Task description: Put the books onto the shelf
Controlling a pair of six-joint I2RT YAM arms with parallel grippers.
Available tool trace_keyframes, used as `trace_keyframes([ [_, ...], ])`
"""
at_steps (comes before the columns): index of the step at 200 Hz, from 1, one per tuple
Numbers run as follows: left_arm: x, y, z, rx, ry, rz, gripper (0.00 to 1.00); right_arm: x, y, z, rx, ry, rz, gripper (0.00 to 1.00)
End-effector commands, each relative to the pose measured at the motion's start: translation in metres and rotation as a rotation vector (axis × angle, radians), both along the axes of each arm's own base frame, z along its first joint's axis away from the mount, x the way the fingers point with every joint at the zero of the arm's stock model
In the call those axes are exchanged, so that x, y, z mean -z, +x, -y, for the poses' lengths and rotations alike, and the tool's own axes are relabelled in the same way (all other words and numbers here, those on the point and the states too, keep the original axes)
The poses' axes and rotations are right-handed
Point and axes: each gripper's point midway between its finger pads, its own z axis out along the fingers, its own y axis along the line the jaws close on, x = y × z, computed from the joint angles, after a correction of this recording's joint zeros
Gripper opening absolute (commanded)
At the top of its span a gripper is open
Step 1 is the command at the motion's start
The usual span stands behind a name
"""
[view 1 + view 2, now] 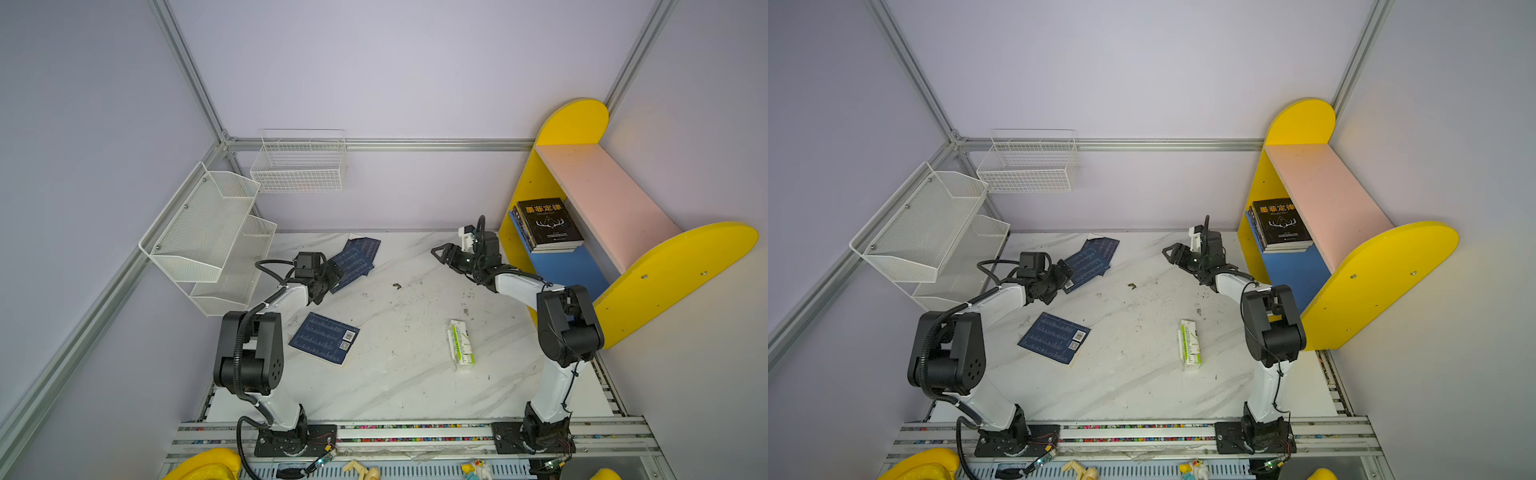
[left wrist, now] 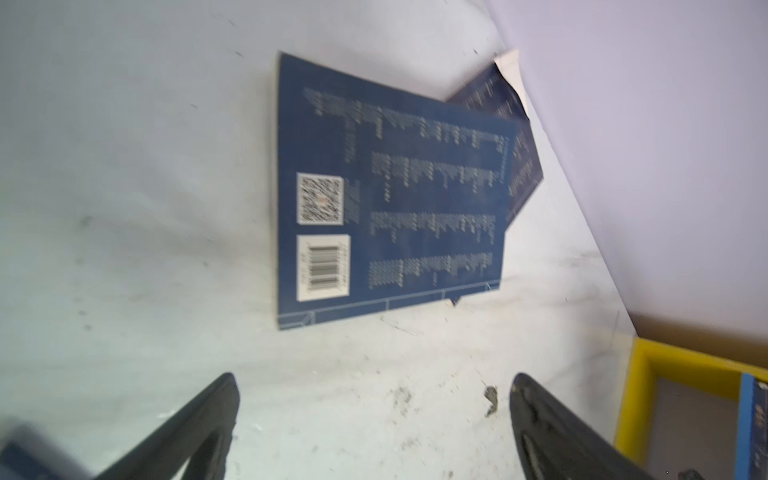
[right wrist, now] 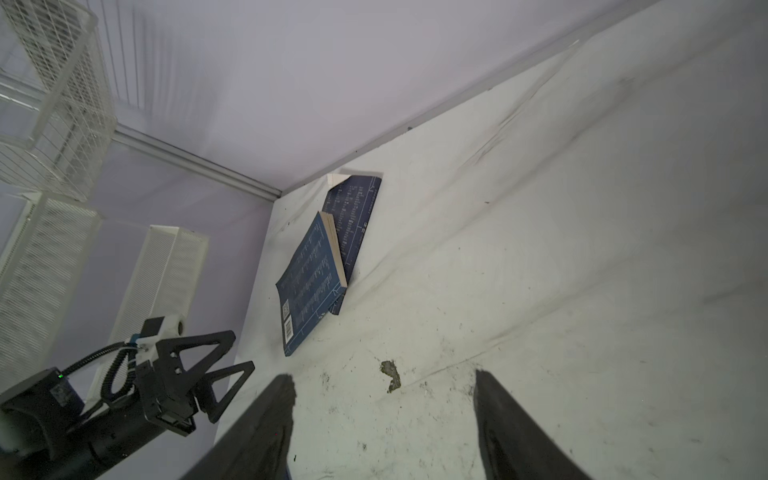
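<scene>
Two navy paperbacks (image 1: 358, 258) lie overlapped by the back wall, and a third navy paperback (image 1: 325, 338) lies flat nearer the front. A black-covered stack (image 1: 547, 224) rests on the blue board (image 1: 559, 268) of the yellow-ended wooden shelf (image 1: 673, 266).

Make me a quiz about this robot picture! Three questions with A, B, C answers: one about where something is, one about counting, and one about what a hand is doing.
1. Where on the shelf is the black book?
A. On the pink top board.
B. Standing against a yellow end.
C. On top of the stack on the blue lower board.

2. How many navy books lie on the table?
A. Three.
B. One.
C. Five.

3. What is the left hand doing?
A. Squeezing a navy book.
B. Open, holding nothing.
C. Shut tight, holding nothing.

Answers:
1 C, it tops the pile below the pink board.
2 A, two overlap near the left hand and one lies nearer the front.
3 B, its fingers stand wide apart with only bare table between them.
</scene>
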Motion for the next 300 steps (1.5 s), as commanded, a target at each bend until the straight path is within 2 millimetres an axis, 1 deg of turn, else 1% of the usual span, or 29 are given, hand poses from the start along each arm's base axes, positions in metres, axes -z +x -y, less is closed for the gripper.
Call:
trace_keyframes([
  [1, -0.007, 0.020, -0.020, -0.015, 0.106, 0.022, 1.00, 0.013, 0.011, -0.018, -0.019, -0.106, 0.035, 0.75],
  [13, -0.002, 0.033, -0.024, -0.013, 0.109, 0.020, 1.00, 0.027, 0.011, -0.025, -0.043, -0.158, 0.013, 0.78],
  [27, 0.003, 0.047, -0.028, -0.016, 0.099, 0.010, 1.00, 0.034, 0.007, -0.028, -0.057, -0.202, 0.006, 0.79],
  [41, 0.009, 0.059, -0.032, -0.017, 0.091, 0.004, 1.00, 0.038, 0.003, -0.025, -0.054, -0.226, 0.004, 0.80],
  [55, 0.012, 0.070, -0.034, -0.008, 0.101, 0.009, 1.00, 0.042, -0.002, -0.019, -0.038, -0.246, 0.000, 0.80],
  [68, 0.012, 0.083, -0.029, 0.045, 0.115, 0.034, 1.00, 0.044, -0.007, -0.015, -0.030, -0.258, -0.004, 0.80],
  [72, 0.015, 0.087, -0.026, 0.071, 0.112, 0.036, 1.00, 0.044, -0.008, -0.014, -0.027, -0.258, -0.004, 0.80],
  [91, 0.022, 0.104, -0.002, 0.200, 0.095, 0.053, 1.00, 0.048, -0.013, -0.007, -0.009, -0.286, -0.012, 0.80],
  [99, 0.022, 0.110, 0.010, 0.250, 0.094, 0.066, 0.99, 0.050, -0.014, -0.005, -0.001, -0.295, -0.015, 0.80],
  [115, 0.025, 0.120, 0.037, 0.350, 0.102, 0.082, 1.00, 0.053, -0.013, -0.002, 0.012, -0.307, -0.019, 0.81],
  [129, 0.026, 0.128, 0.062, 0.435, 0.126, 0.092, 1.00, 0.057, -0.007, 0.000, 0.019, -0.301, -0.029, 0.80],
  [149, 0.030, 0.131, 0.101, 0.559, 0.168, 0.089, 1.00, 0.062, 0.007, 0.003, 0.039, -0.286, -0.045, 0.80],
  [167, 0.034, 0.129, 0.129, 0.636, 0.183, 0.081, 1.00, 0.067, 0.025, 0.002, 0.042, -0.258, -0.046, 0.80],
  [191, 0.034, 0.122, 0.162, 0.691, 0.130, 0.087, 1.00, 0.073, 0.046, -0.015, 0.013, -0.198, -0.060, 0.79],
  [205, 0.032, 0.113, 0.186, 0.741, 0.109, 0.093, 1.00, 0.075, 0.053, -0.026, -0.010, -0.150, -0.069, 0.78],
  [215, 0.030, 0.106, 0.200, 0.768, 0.114, 0.096, 1.00, 0.079, 0.054, -0.031, -0.014, -0.123, -0.082, 0.77],
  [229, 0.030, 0.097, 0.213, 0.781, 0.115, 0.095, 1.00, 0.086, 0.054, -0.028, 0.002, -0.122, -0.094, 0.77],
  [239, 0.031, 0.092, 0.218, 0.784, 0.094, 0.091, 1.00, 0.091, 0.052, -0.027, 0.004, -0.125, -0.105, 0.77],
  [254, 0.034, 0.086, 0.215, 0.763, 0.089, 0.071, 1.00, 0.092, 0.051, -0.023, 0.019, -0.147, -0.105, 0.77],
  [272, 0.033, 0.084, 0.201, 0.717, 0.128, 0.058, 1.00, 0.092, 0.057, -0.016, 0.041, -0.181, -0.085, 0.77],
  [283, 0.031, 0.084, 0.193, 0.692, 0.137, 0.053, 1.00, 0.089, 0.065, -0.012, 0.059, -0.194, -0.055, 0.78],
  [300, 0.031, 0.087, 0.179, 0.636, 0.140, 0.037, 1.00, 0.094, 0.079, -0.007, 0.103, -0.216, -0.039, 0.79],
])
